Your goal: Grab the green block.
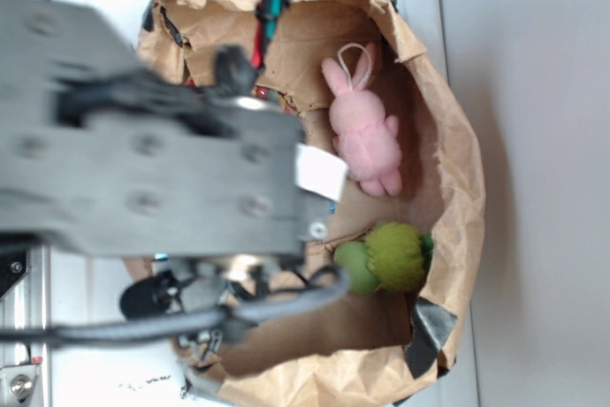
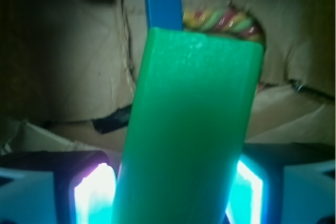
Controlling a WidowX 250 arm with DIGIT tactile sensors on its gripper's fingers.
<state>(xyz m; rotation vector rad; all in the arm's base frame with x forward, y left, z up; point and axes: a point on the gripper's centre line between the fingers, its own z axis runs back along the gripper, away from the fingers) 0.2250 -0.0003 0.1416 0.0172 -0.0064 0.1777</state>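
paper bag [image 1: 457, 169] | pink bunny [image 1: 364, 126] | lime plush [image 1: 393, 256] | blue block [image 2: 163, 7]

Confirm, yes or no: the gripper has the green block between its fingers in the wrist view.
Yes: the green block fills the space between both fingers.

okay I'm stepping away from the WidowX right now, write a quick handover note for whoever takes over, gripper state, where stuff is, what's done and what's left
Gripper: in the wrist view the green block fills the gap between both fingers, so it looks shut on it. In the exterior view the arm hides the gripper.
Things: the blue block lies just beyond the green block's far end, on the brown paper bag. The pink bunny and the lime-green plush toy sit apart in the bag.
Done: the grab seems made.
Left: confirm the hold is firm; whether the block is off the paper cannot be told.
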